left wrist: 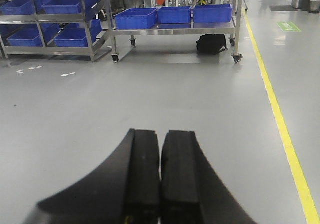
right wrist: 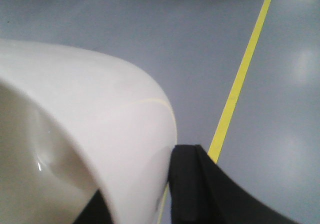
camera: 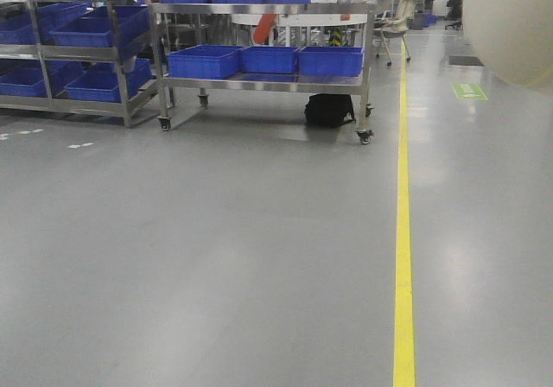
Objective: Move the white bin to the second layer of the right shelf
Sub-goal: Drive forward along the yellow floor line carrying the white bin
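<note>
The white bin [right wrist: 75,99] fills the left of the right wrist view, cream and glossy, held above the grey floor. My right gripper [right wrist: 140,199] is shut on its wall, with one black finger [right wrist: 192,184] outside and the other inside the rim. In the front view the white bin [camera: 510,20] shows as a pale curved shape at the top right corner. My left gripper [left wrist: 160,134] is shut with nothing in it, its pads pressed together over bare floor. The right shelf second layer is out of view.
A yellow floor line [camera: 403,231] runs away from me on the right. Ahead stands a wheeled steel cart [camera: 363,67] with blue crates [camera: 268,59], and a black bag [camera: 329,111] lies under it. Steel racks [camera: 121,54] with blue crates stand at the far left.
</note>
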{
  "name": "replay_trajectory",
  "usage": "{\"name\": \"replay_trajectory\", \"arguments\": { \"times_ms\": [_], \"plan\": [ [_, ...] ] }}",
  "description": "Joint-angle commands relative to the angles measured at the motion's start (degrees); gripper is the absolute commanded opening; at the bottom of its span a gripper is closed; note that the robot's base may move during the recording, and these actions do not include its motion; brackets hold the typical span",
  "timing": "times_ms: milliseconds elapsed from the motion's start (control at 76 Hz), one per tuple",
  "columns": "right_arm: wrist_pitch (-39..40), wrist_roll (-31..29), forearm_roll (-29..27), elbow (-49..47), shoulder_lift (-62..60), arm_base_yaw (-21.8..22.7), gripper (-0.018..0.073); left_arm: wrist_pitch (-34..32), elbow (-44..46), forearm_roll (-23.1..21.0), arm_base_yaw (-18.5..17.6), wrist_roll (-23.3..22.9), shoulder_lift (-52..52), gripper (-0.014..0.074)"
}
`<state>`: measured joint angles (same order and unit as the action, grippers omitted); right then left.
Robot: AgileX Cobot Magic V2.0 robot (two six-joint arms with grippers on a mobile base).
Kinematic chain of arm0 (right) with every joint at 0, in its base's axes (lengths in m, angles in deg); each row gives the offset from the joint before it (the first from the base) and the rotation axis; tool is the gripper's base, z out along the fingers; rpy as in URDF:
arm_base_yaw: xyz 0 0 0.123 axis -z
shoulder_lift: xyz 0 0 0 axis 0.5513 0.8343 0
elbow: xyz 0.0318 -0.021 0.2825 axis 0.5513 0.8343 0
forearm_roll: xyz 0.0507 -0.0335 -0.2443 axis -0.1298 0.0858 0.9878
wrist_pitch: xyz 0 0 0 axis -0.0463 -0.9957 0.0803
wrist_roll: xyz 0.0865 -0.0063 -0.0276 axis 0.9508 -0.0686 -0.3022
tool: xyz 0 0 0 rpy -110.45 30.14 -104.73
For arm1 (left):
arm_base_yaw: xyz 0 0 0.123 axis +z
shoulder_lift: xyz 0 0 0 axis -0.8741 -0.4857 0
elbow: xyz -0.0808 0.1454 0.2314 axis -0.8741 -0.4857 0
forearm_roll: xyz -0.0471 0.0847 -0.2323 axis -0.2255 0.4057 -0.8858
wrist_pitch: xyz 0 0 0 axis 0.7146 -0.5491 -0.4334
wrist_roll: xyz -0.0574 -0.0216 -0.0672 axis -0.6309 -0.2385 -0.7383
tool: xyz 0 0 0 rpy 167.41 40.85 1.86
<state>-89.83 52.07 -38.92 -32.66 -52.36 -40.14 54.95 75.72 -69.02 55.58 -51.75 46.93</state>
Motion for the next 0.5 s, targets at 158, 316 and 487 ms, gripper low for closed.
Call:
{"name": "replay_trajectory", "arguments": {
  "times_ms": [158,316,487],
  "plan": [
    [5.57,0.04,-0.52,-1.87,-0.15,0.25,0.0048,-4.90,-2.11,0.00,-0.26,-0.18,0.81,0.0085],
    [5.57,0.04,-0.52,-1.87,-0.15,0.25,0.0048,-4.90,-2.11,0.00,-0.26,-0.18,0.81,0.0085],
    [5.57,0.04,-0.52,-1.87,-0.15,0.25,0.0048,-4.90,-2.11,0.00,-0.26,-0.18,0.81,0.0085]
  ]
}}
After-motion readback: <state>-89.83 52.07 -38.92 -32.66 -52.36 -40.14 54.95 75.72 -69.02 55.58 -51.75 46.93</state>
